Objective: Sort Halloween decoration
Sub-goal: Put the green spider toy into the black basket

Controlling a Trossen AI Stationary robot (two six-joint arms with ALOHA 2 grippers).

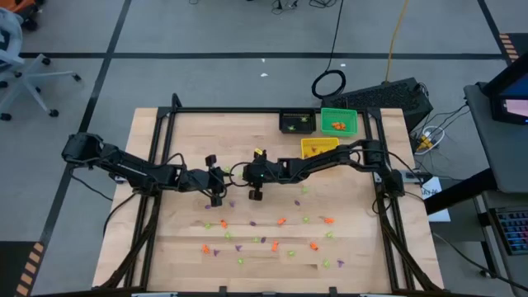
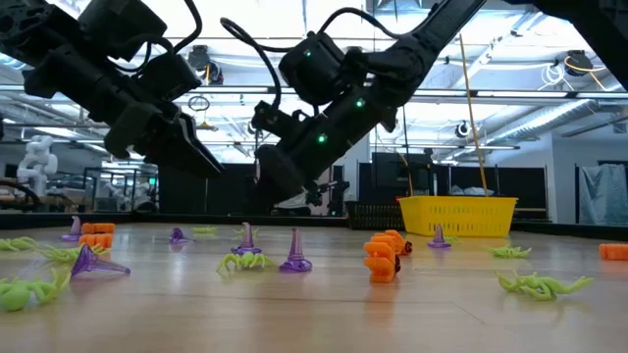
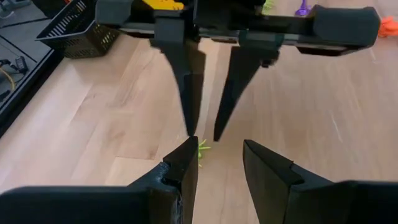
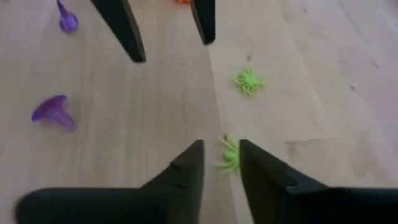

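Mid-table, the right gripper [image 4: 221, 163], fingers slightly apart, straddles a tiny light-green plastic spider [image 4: 229, 155] lying on the wooden table [image 1: 355, 231], likely about to close and pick it up, while the left gripper [image 3: 214, 165] faces it, fingers apart, empty.
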